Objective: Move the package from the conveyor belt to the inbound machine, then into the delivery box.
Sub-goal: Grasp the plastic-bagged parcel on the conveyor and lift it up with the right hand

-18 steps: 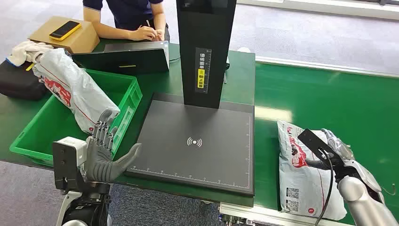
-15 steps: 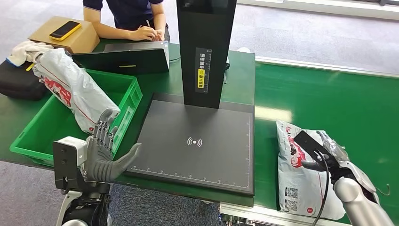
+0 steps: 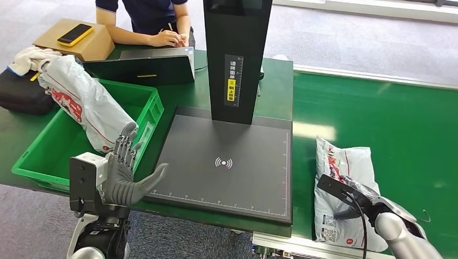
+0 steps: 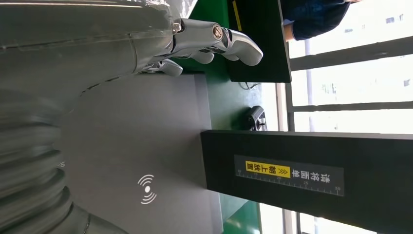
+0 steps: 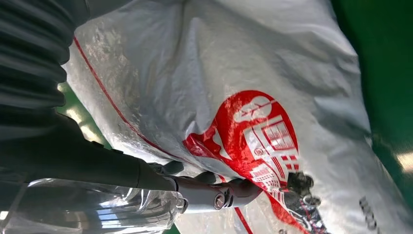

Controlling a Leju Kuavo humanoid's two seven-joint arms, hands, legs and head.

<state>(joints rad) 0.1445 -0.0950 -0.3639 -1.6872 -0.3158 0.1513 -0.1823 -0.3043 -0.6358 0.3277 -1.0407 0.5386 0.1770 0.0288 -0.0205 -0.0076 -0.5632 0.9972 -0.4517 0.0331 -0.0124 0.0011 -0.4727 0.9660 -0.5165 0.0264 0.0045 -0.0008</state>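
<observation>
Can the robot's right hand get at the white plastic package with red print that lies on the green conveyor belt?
Probably yes. The right hand is already over the white plastic package with red print, its fingers against the wrapping, and nothing stands between them on the green conveyor belt.

- The white, red-printed plastic mailer package (image 3: 345, 194) looks crinkled and glossy.
- The flat dark grey scanner pad (image 3: 227, 167) is matt and smooth.
- The green moulded plastic crate (image 3: 154, 102) has a slight sheen.
- The green conveyor belt (image 3: 389, 108) is smooth with soft glare.
- The brown cardboard box (image 3: 92, 46) is dull.
</observation>
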